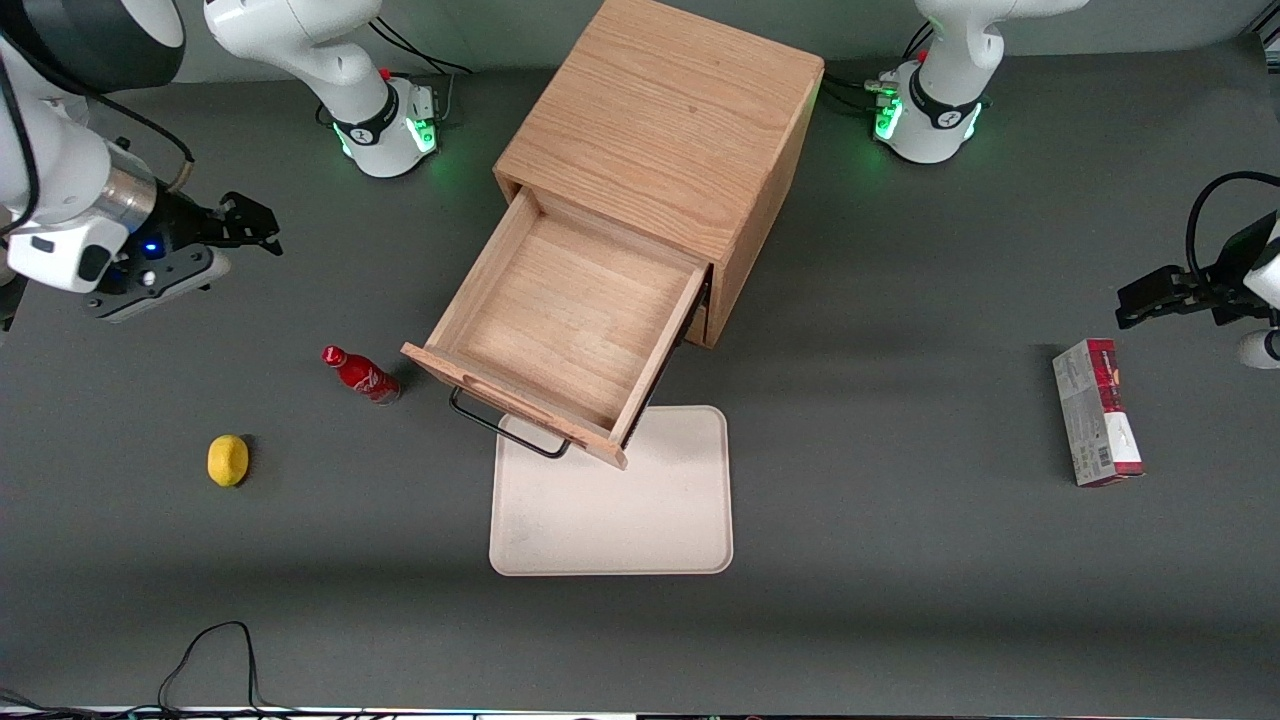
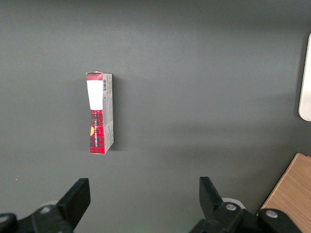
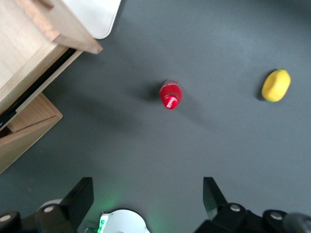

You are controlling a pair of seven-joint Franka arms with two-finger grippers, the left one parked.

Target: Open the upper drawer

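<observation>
Well clear of the working arm's black two-finger claw (image 1: 250, 222), whose fingers stand spread on nothing, the wide light-oak upper drawer (image 1: 560, 330) already hangs pulled far out of its oak cabinet (image 1: 665, 130), thin black wire handle (image 1: 505, 425) over a cream tray (image 1: 612, 520); judged done.

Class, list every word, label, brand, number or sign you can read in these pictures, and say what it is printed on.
None can be read.
Red bottle: white script, too blurred.
Red-and-white box: print and a barcode, too small.
Upper drawer, lemon, tray: no markings.
The gripper, open, hovers toward the working arm's end of the table: no text.
</observation>
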